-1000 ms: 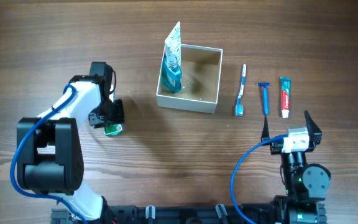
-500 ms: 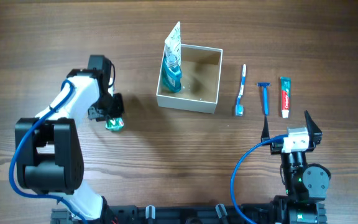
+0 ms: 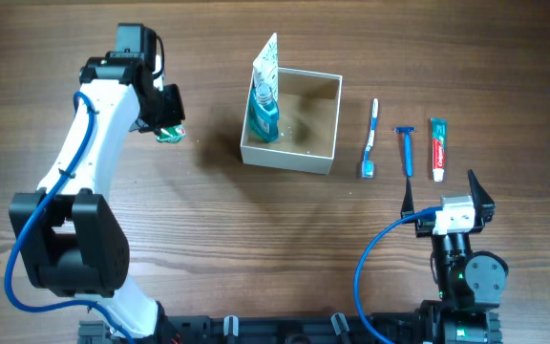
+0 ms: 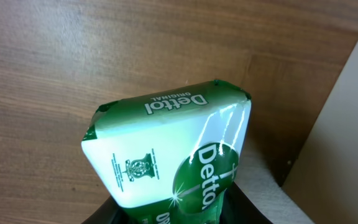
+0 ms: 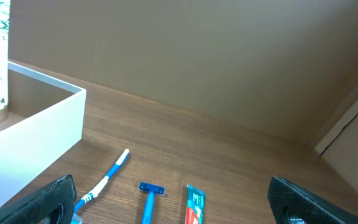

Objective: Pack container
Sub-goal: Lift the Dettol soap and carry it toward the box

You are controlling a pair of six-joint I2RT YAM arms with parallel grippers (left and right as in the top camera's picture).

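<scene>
one soap bar (image 4: 166,155) is gripped by the left gripper (image 3: 167,130) toward the tabletop's far edge; the right gripper (image 3: 444,196) is spread open.

Square open-topped box with white outer walls and a tan cardboard interior (image 3: 286,157), upright on the wooden table (image 3: 256,248).

It sits at the far middle of the table, turned slightly askew, top open. A teal bottle (image 3: 264,115) and a tall white tube (image 3: 267,62) stand inside against its left wall; the rest of its tan floor is bare. In the right wrist view its white corner (image 5: 36,134) shows at the left edge.
</scene>
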